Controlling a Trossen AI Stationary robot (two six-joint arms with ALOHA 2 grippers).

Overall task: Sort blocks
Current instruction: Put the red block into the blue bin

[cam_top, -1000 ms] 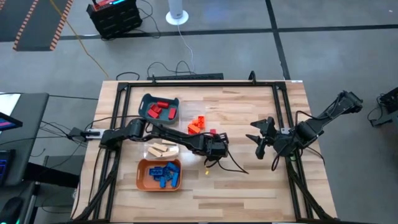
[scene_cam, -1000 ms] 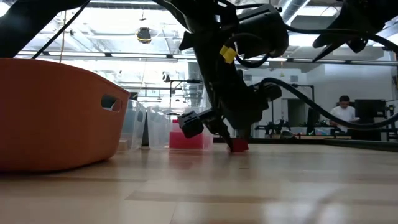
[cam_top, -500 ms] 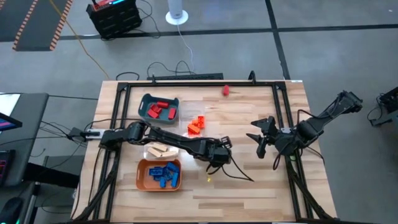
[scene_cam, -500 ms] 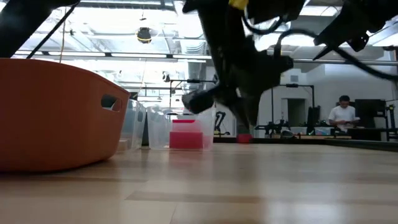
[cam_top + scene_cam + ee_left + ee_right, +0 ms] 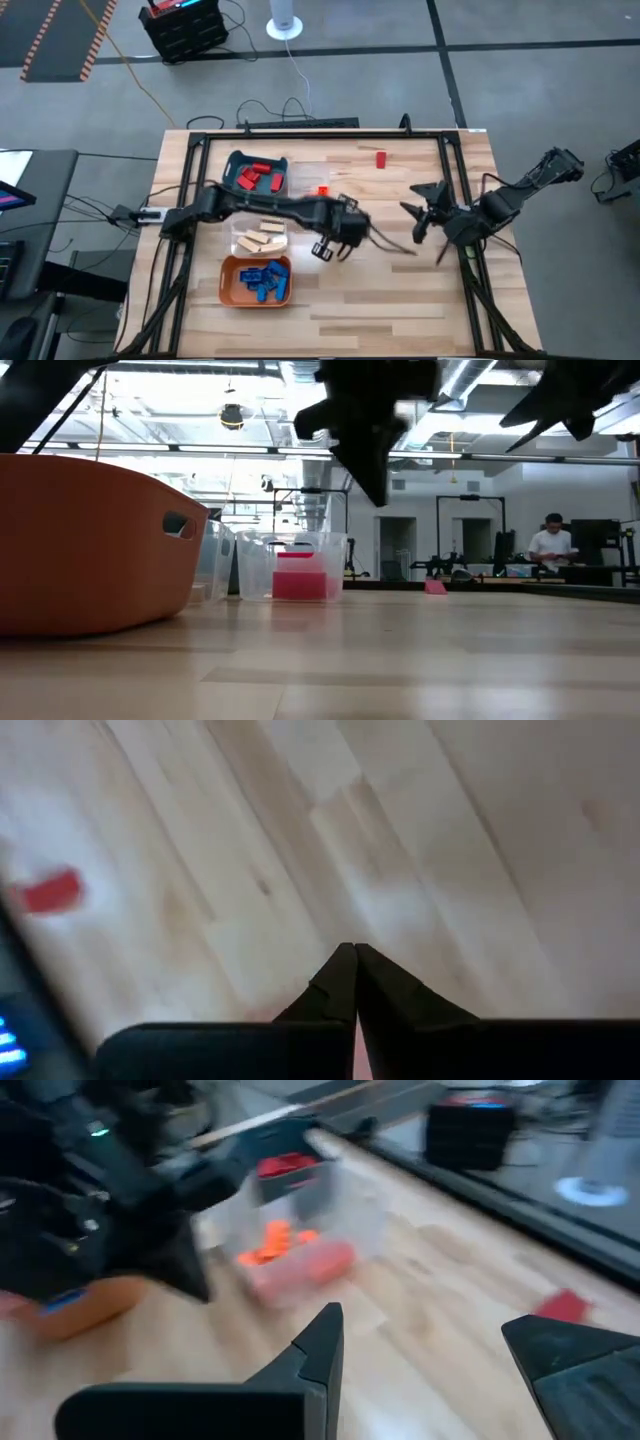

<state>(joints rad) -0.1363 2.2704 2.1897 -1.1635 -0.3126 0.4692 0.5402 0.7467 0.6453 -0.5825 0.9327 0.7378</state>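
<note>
One red block (image 5: 381, 158) is seen lying loose near the surface's far edge. The left hand (image 5: 335, 243), mid-surface, is pressed together on nothing. The right hand (image 5: 425, 211) is held spread. The block is judged light, stiff, slippery; its long sides are best pinched.

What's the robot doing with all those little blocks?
It is sorting blocks by colour into trays: red ones in the teal tray, blue ones in the orange tray. The left claw is shut and holds nothing. One red block lies alone near the table's far edge. The right claw waits, open.
</note>
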